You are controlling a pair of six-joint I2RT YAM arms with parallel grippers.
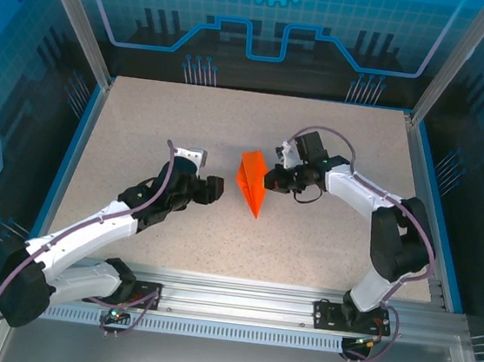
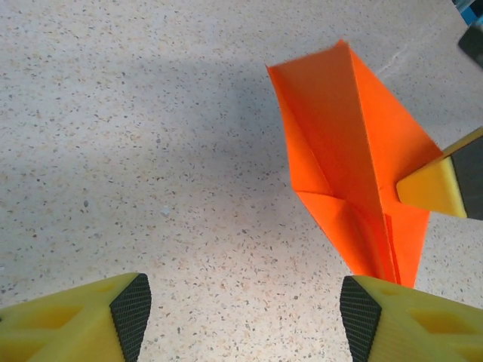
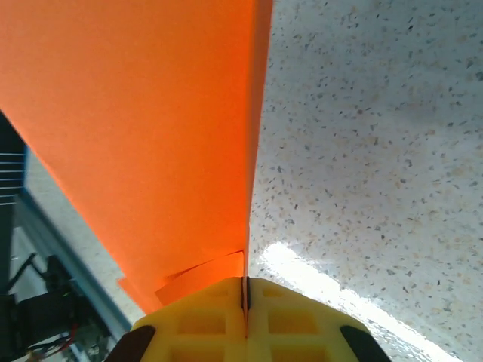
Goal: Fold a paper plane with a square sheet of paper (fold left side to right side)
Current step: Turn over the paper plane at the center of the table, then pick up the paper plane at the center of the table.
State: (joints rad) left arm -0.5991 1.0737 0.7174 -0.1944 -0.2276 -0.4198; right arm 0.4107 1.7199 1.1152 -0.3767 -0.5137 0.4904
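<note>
The right gripper [image 1: 270, 180] is pinched tight on the right edge of the plane [image 1: 251, 182] at the middle of the table [image 1: 144, 117], while the left gripper [image 1: 217, 189], jaws wide apart, holds nothing just left of it.

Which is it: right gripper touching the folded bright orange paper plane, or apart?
Touching. The right wrist view shows the right gripper shut on the paper plane, its edge pinched between the yellow fingers.
</note>
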